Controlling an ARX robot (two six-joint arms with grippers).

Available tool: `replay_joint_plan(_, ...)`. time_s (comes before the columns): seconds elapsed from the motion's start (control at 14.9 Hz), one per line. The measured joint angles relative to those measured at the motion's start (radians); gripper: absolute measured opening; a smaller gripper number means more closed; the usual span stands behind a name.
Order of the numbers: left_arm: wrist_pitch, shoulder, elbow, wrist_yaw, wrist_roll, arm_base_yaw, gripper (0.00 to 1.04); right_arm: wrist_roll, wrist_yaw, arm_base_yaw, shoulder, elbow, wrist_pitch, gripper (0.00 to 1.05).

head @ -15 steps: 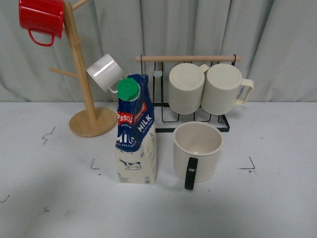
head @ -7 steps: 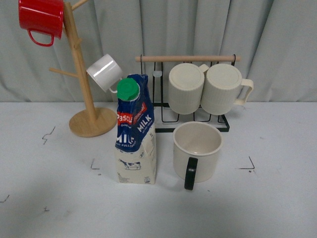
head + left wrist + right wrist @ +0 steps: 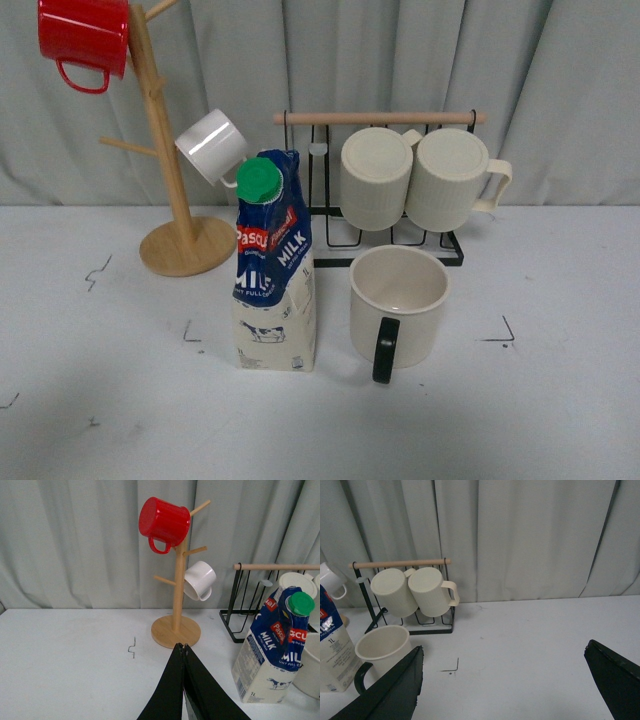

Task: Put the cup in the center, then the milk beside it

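Observation:
The cup (image 3: 398, 305), a wide cream mug with a black handle turned toward me, stands upright on the table near the middle. The milk (image 3: 273, 268), a blue-topped carton with a green cap, stands upright just left of it, a small gap between them. Neither arm shows in the front view. In the left wrist view my left gripper (image 3: 183, 647) is shut and empty, well short of the milk (image 3: 272, 652). In the right wrist view my right gripper (image 3: 505, 652) is open and empty, with the cup (image 3: 382, 647) beside one finger.
A wooden mug tree (image 3: 170, 180) at the back left carries a red mug (image 3: 82, 38) and a small white mug (image 3: 212, 147). A black wire rack (image 3: 400, 215) behind the cup holds two ribbed cream mugs (image 3: 420, 178). Grey curtains hang behind the table.

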Motion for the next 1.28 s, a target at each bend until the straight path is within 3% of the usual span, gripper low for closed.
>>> replay_joint_plan(0.54, -0.111, -0.113, 0.0, 0.0, 0.0, 0.0, 0.02, 0.0, 0.0, 0.0, 0.0, 0.0, 0.0, 0.98)
replay_joint_plan(0.61, -0.161, -0.162, 0.0, 0.0, 0.0, 0.0, 0.02, 0.0, 0.0, 0.0, 0.0, 0.0, 0.0, 0.98)
replay_joint_plan(0.67, -0.332, -0.322, 0.004, 0.0, 0.0, 0.0, 0.02, 0.0, 0.0, 0.0, 0.0, 0.0, 0.002, 0.98)
replay_joint_plan(0.87, -0.335, -0.322, 0.0, 0.0, 0.0, 0.0, 0.35, 0.0, 0.0, 0.0, 0.0, 0.0, 0.0, 0.98)
replay_joint_plan(1.08, -0.335, -0.322, 0.0, 0.0, 0.0, 0.0, 0.82, 0.0, 0.0, 0.0, 0.0, 0.0, 0.0, 0.98)
replay_joint_plan(1.21, -0.335, -0.322, 0.0, 0.0, 0.0, 0.0, 0.98, 0.0, 0.0, 0.0, 0.0, 0.0, 0.0, 0.98)
replay_joint_plan(1.28, -0.335, -0.322, 0.0, 0.0, 0.001, 0.0, 0.98, 0.0, 0.0, 0.0, 0.0, 0.0, 0.0, 0.98)
